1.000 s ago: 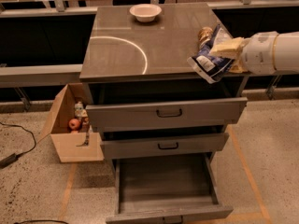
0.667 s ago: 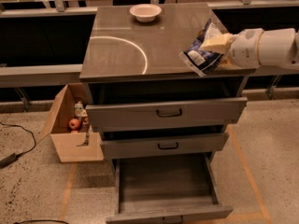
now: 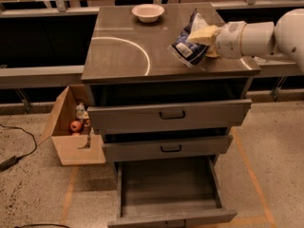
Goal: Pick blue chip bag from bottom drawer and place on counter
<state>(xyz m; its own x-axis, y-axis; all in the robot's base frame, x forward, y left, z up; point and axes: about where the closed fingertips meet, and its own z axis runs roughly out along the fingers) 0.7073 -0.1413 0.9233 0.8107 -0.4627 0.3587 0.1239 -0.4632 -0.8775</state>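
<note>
My gripper (image 3: 202, 38) is opening on the blue chip bag (image 3: 186, 46), a crumpled dark-blue and white foil bag. The bag is over the right half of the counter (image 3: 123, 56), close above the surface. I cannot tell whether the bag touches the counter. The white arm reaches in from the right edge. The bottom drawer (image 3: 166, 184) is pulled out below and its grey floor is bare.
A white bowl (image 3: 147, 12) sits at the back of the counter. A white arc line (image 3: 142, 56) marks the counter's left half. Two upper drawers (image 3: 171, 114) stand partly pulled out. An open cardboard box (image 3: 76, 129) with small items stands on the floor to the left.
The gripper has moved left with the bag, from over the counter's right edge to further in over the counter top.
</note>
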